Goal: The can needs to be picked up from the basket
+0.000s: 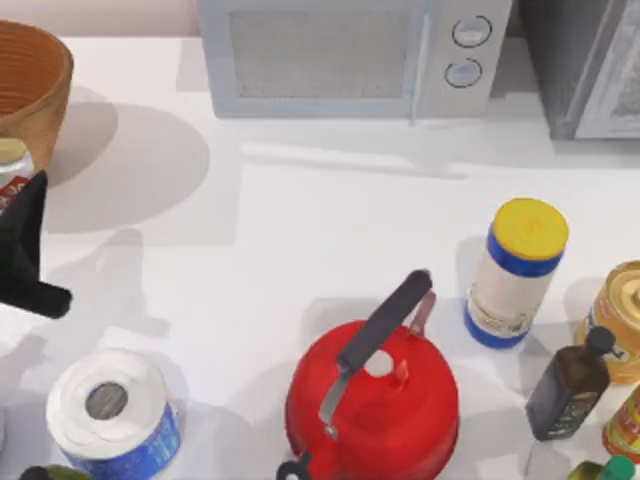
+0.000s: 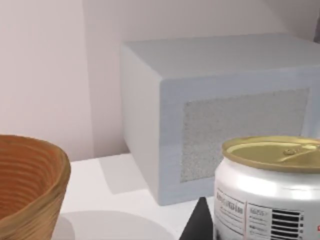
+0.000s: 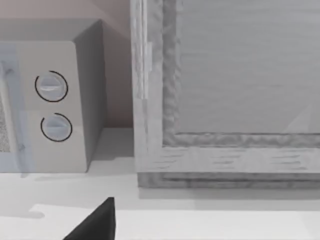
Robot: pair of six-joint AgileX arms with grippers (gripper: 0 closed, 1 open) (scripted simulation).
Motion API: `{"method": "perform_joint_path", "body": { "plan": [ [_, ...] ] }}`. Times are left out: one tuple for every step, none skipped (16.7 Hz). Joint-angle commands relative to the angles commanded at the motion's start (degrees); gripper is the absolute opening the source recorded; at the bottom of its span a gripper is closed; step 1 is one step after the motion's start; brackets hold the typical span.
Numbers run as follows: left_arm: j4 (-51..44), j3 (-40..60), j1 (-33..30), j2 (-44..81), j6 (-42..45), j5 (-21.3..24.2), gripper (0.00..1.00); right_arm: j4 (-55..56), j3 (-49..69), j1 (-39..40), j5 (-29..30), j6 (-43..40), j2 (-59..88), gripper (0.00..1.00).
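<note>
The can (image 1: 10, 168) shows at the table's far left edge, just in front of the basket (image 1: 38, 95) and outside its rim. It has a beige-gold top and a white side with a red marking. My left gripper (image 1: 15, 192), black, is shut on it from the near side. In the left wrist view the can (image 2: 267, 192) stands upright and close, with one dark fingertip (image 2: 197, 226) beside it and the ribbed basket (image 2: 35, 187) off to one side. My right gripper (image 3: 95, 224) hangs parked, facing the microwave's dials.
A microwave (image 1: 350, 60) and a grey cabinet (image 1: 590, 70) line the back. A red kettle (image 1: 372, 400), a white-blue bottle with yellow lid (image 1: 515, 275), a golden tin (image 1: 622, 320) and a dark bottle (image 1: 570, 385) crowd the front right. A paper roll (image 1: 112, 410) stands front left.
</note>
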Motion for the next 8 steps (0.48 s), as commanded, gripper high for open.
{"method": "perform_joint_path", "body": {
  "plan": [
    [2.93, 2.12, -0.54, 5.23, 0.04, 2.83, 0.0, 0.0, 0.0, 0.0, 0.0, 0.0, 0.0, 1.0],
    [6.0, 4.34, -1.09, 10.67, 0.09, 5.78, 0.0, 0.0, 0.0, 0.0, 0.0, 0.0, 0.0, 1.0],
    [9.18, 6.64, -1.66, 16.28, 0.16, 8.82, 0.0, 0.0, 0.0, 0.0, 0.0, 0.0, 0.0, 1.0],
    [12.48, 9.02, -2.24, 22.04, 0.23, 11.95, 0.0, 0.0, 0.0, 0.0, 0.0, 0.0, 0.0, 1.0],
    [15.83, 11.43, -2.84, 27.89, 0.32, 15.13, 0.0, 0.0, 0.0, 0.0, 0.0, 0.0, 0.0, 1.0],
    [19.23, 13.87, -3.45, 33.8, 0.42, 18.35, 0.0, 0.0, 0.0, 0.0, 0.0, 0.0, 0.0, 1.0],
    [22.65, 16.33, -4.06, 39.74, 0.52, 21.59, 0.0, 0.0, 0.0, 0.0, 0.0, 0.0, 0.0, 1.0],
    [26.07, 18.79, -4.68, 45.68, 0.62, 24.84, 0.0, 0.0, 0.0, 0.0, 0.0, 0.0, 0.0, 1.0]
  ]
}}
